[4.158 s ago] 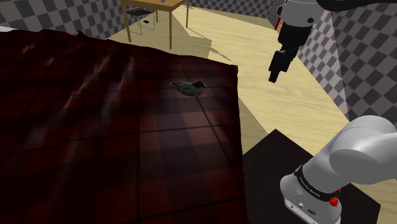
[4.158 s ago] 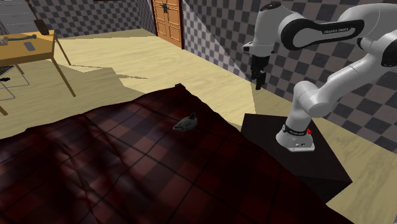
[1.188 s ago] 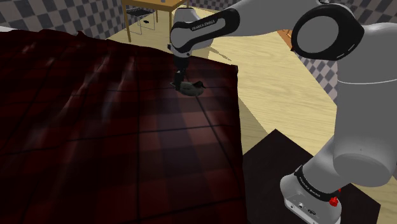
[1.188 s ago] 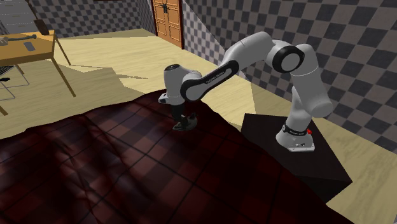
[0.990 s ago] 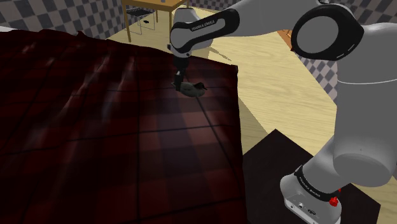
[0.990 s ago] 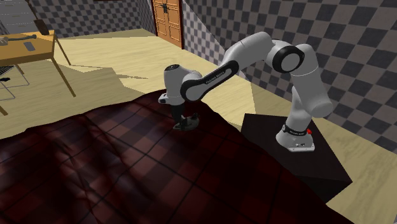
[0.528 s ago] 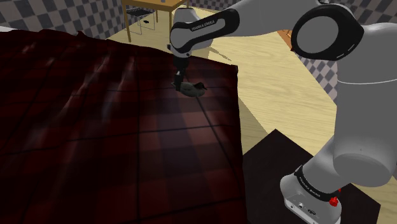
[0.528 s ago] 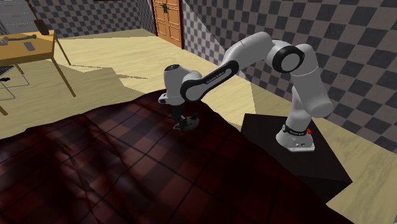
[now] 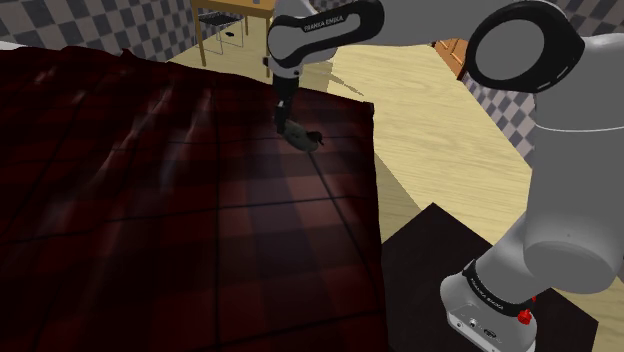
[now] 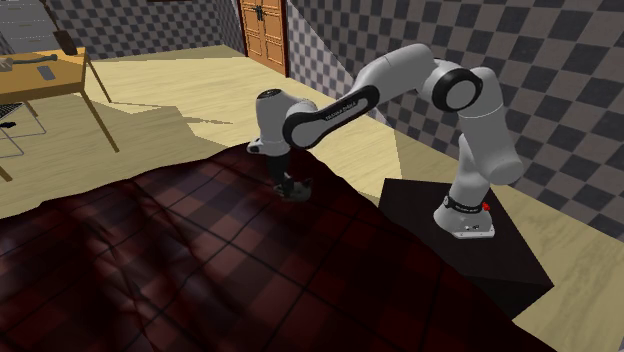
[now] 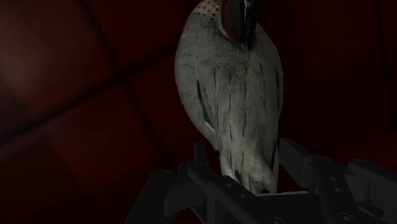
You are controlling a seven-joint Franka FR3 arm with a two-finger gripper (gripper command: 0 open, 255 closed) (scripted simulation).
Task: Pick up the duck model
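REMOTE RIG, BEDROOM: At the shoulder view's left, a dark red plaid bedspread [image 9: 150, 220] is covering the bed. Near its far right corner I am holding the claw [image 9: 285, 122] pointed down at the duck model [image 9: 303, 138]. The claw is pinching the duck. In the wrist view its two black fingers [image 11: 201, 156] are pressing on either flank at the tail end.

What I am watching is the duck's long axis. It is running straight out from the claw, with the tail in the grip and the head [image 11: 236, 19] at the far end. Most of the grey body is therefore lying beyond the fingertips rather than between them. From the shoulder view the duck is sticking out to the claw's right, toward the bed's edge.

I am judging that a straight lift is what comes next, and that a grip this far from the middle could let the body swing or droop. I cannot tell whether its underside is clear of the bedspread. Farther right, the pale wooden floor [image 9: 450, 150] is showing, and the white arm [image 9: 545, 160] is arching back down to the dark stand [image 9: 425, 255].
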